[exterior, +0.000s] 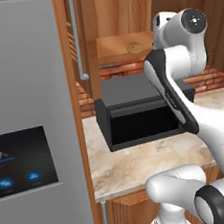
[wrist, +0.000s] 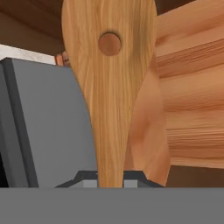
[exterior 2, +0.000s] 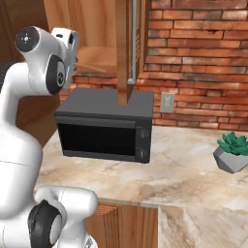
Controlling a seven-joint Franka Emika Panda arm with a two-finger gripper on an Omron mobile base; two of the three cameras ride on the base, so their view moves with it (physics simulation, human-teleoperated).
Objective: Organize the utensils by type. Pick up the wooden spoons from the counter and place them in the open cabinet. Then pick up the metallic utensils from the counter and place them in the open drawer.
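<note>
Your hand (wrist: 110,181) is clamped on the wooden spoon (wrist: 109,87), holding it by the handle up at the open cabinet (exterior: 122,45), above the microwave (exterior 2: 104,123). Judging from here, letting go too early could drop the spoon onto the microwave or the countertop (exterior 2: 193,174). The spoon is smooth, pale-grained wood, a flat paddle with one round hole; the cabinet shelf looks like plain wood.
</note>
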